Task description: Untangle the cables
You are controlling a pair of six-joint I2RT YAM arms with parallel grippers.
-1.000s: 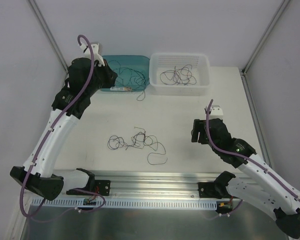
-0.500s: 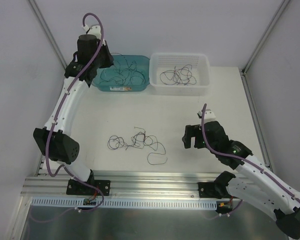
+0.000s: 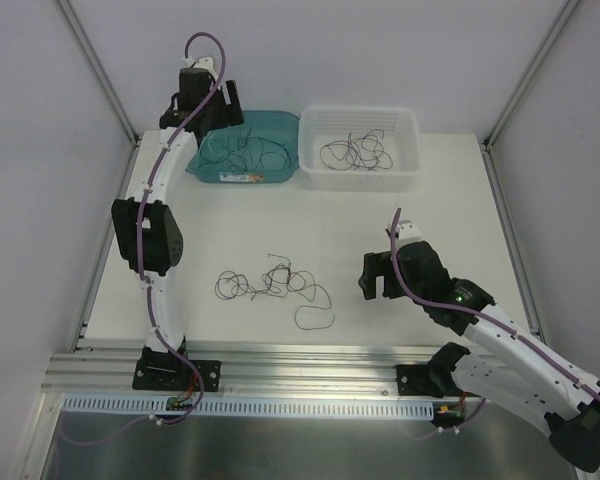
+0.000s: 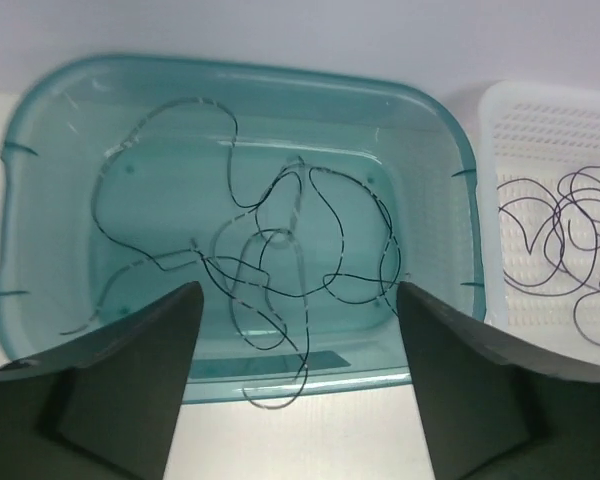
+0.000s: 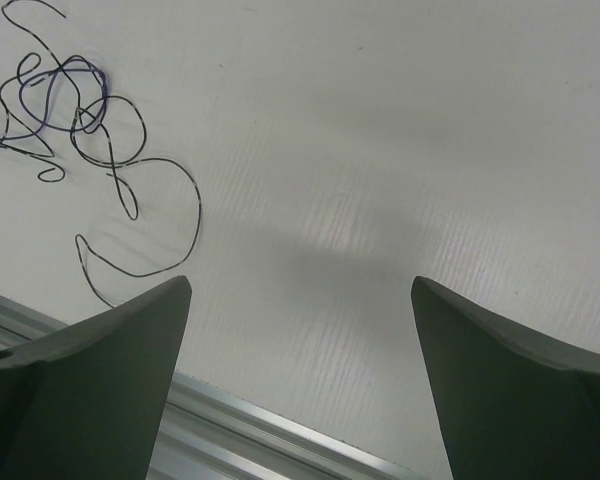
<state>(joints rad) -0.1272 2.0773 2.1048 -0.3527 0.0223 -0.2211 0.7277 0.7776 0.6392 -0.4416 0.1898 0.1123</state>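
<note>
A tangle of thin dark cables lies on the white table, left of my right gripper; the right wrist view shows it at the upper left. That gripper is open over bare table, with nothing between its fingers. More cables lie loose in the teal bin, and one loop hangs over its near rim. My left gripper hovers high above that bin, open and empty. Further cables rest in the white basket.
The teal bin and white basket stand side by side at the table's back edge. An aluminium rail runs along the near edge, just below the right gripper. Grey walls close in both sides.
The left arm has swung down and back over the teal bin and its jaws have opened; a strand that hung out of the bin is now mostly inside. The right gripper moved left and opened wider.
</note>
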